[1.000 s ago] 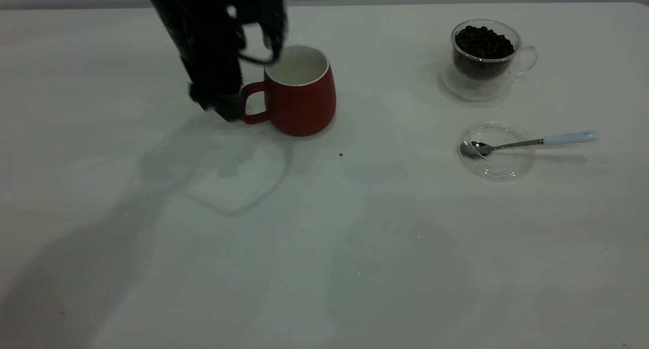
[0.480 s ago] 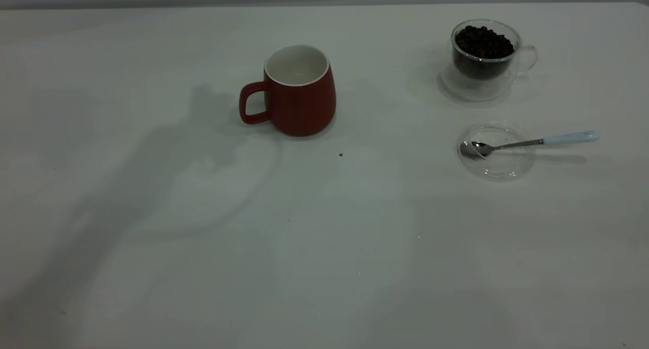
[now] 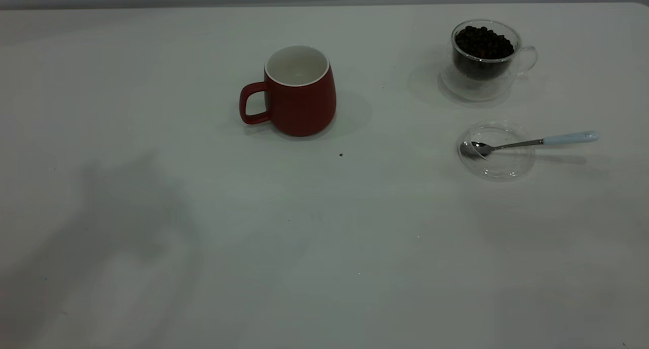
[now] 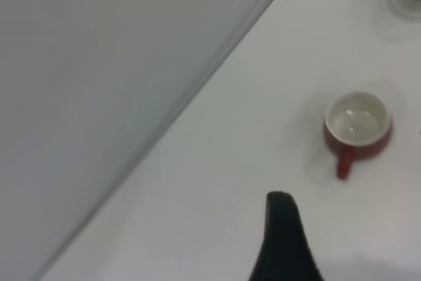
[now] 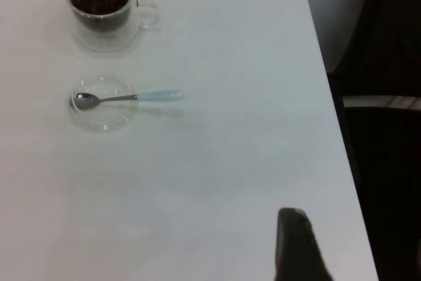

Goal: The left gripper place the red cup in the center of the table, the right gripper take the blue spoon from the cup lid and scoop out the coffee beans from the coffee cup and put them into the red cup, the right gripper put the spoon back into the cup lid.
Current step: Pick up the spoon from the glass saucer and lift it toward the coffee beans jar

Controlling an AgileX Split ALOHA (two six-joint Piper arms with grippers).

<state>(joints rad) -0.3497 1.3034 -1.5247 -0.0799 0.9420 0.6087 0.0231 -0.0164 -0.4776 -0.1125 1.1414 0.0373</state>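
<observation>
The red cup (image 3: pixel 299 93) stands upright and empty near the middle of the table (image 3: pixel 324 237), its handle to the left; nothing holds it. It also shows in the left wrist view (image 4: pixel 357 126), far below and apart from my left gripper (image 4: pixel 283 241), of which only one black tip shows. The coffee cup (image 3: pixel 484 55) with coffee beans (image 3: pixel 482 40) stands at the back right. The cup lid (image 3: pixel 497 151) lies in front of it, with the blue spoon (image 3: pixel 532 142) resting bowl-down in it. My right gripper (image 5: pixel 296 245) is high above the table's edge, far from the spoon (image 5: pixel 128 97), lid (image 5: pixel 104 103) and coffee cup (image 5: pixel 99 4).
A tiny dark speck (image 3: pixel 340 154) lies just in front of the red cup. A dark chair (image 5: pixel 388 97) stands beyond the table's edge in the right wrist view. Neither arm shows in the exterior view.
My left arm, which stood at the red cup's handle a second ago, has lifted out of the exterior view. Its shadow has slid to the front left. The cup stays put.
</observation>
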